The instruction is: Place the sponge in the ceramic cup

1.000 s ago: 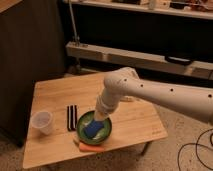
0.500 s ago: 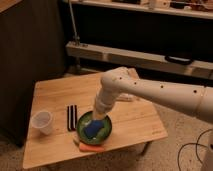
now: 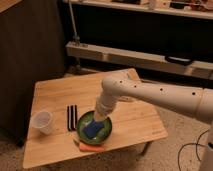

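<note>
Down in the green bowl (image 3: 106, 132), near the front of the desk (image 3: 135, 120), lies the sponge (image 3: 93, 130), a small flat blue block on the bowl's floor, turned a little askew. Right over its upper edge hangs the claw (image 3: 99, 119), at the end of the white arm (image 3: 150, 92) that reaches in from the right and bends downward at a rounded elbow. From where I stand, the claw's tip is still well above the sponge. I cannot tell whether the claw is wide or narrow.

The ceramic cup (image 3: 42, 121) stands upright on the left part of the desk, well apart from the bowl. It is pale and handleless, its mouth wider than its foot. Between cup and bowl lie two dark strips (image 3: 72, 117) side by side, running front to back, just beside the bowl's left rim. An orange stick (image 3: 92, 148) lies flat in front of the bowl, just beside its near rim and close to the desk's front edge.

The desk itself is light wood. Behind it runs a long pale shelf (image 3: 130, 55), and a dark cabinet (image 3: 30, 55) stands to the left. On the speckled floor at the right, a thin cable (image 3: 192, 150) loops.
</note>
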{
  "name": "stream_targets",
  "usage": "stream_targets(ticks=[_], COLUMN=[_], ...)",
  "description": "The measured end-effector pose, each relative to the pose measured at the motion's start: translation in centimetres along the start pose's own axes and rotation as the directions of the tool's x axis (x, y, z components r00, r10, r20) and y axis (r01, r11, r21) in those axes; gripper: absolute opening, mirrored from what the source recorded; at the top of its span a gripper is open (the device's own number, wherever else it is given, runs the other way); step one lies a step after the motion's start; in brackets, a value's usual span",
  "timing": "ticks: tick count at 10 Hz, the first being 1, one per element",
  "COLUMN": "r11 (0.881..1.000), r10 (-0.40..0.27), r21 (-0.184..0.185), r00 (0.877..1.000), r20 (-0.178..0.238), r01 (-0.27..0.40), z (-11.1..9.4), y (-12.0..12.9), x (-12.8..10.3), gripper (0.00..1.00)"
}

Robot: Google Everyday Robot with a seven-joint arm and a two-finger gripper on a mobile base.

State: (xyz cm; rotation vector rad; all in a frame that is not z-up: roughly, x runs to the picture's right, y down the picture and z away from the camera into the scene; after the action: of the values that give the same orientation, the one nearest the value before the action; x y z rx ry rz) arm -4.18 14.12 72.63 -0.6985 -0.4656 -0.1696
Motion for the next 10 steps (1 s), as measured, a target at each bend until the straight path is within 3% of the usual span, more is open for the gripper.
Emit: stream_targets(ticks=[2,4,5,7,10], r11=[1.0,0.998,0.983,0.951,0.917], r10=[-0.002,-0.065,-0.18,-0.31,-0.399], r21=[0.001,0.028,0.049,0.045,0.015], r00=[1.0,0.997,0.98,0.946,0.913], r20=[0.002,0.048,0.084,0.093,0.078], r01=[0.002,0.064,0.176,0.307,0.399], z=[0.0,0.6,1.5,4.0,5.8], y=[0.0,0.0,0.3,0.5,0.5], x=[0.0,-0.7,-1.5,-3.2,-4.7], gripper=[0.48,0.48,0.48,0.48,0.48])
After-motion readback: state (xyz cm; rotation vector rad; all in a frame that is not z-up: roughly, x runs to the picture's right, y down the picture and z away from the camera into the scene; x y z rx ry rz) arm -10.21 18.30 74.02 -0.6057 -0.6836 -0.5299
